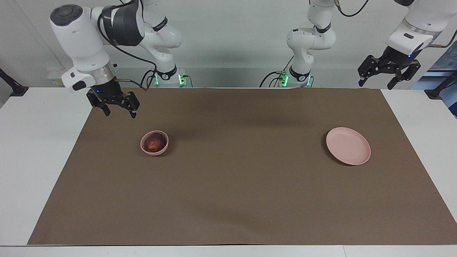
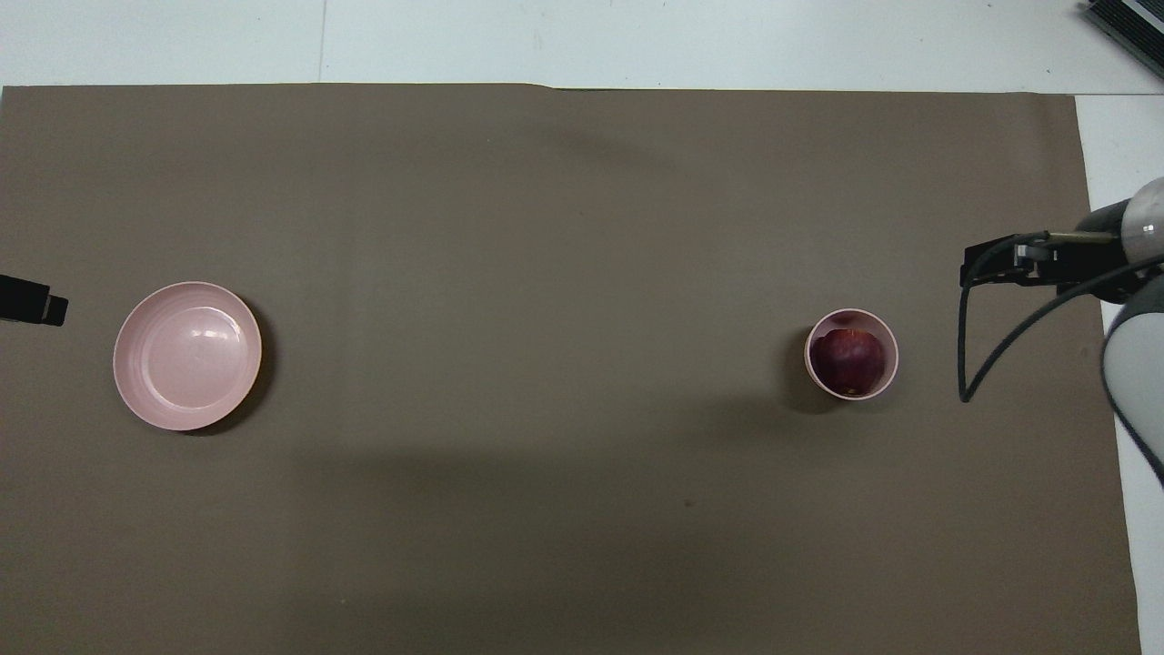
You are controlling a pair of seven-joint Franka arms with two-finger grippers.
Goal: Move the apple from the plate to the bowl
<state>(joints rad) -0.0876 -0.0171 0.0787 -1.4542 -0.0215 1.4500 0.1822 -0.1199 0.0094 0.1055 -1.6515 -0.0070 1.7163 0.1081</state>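
The dark red apple (image 1: 153,144) (image 2: 847,360) lies inside the small pink bowl (image 1: 154,153) (image 2: 897,357), toward the right arm's end of the table. The flat pink plate (image 1: 348,146) (image 2: 186,355) sits bare toward the left arm's end. My right gripper (image 1: 120,113) hangs open and holds nothing, raised over the mat's edge well above the bowl and off to its side. My left gripper (image 1: 375,85) waits open and high, off the left arm's end of the mat.
A brown mat (image 1: 235,185) covers most of the white table (image 1: 32,150). The right arm's black cable (image 2: 966,364) dangles beside the bowl in the overhead view. A black tip of the left gripper (image 2: 32,302) shows at that view's edge.
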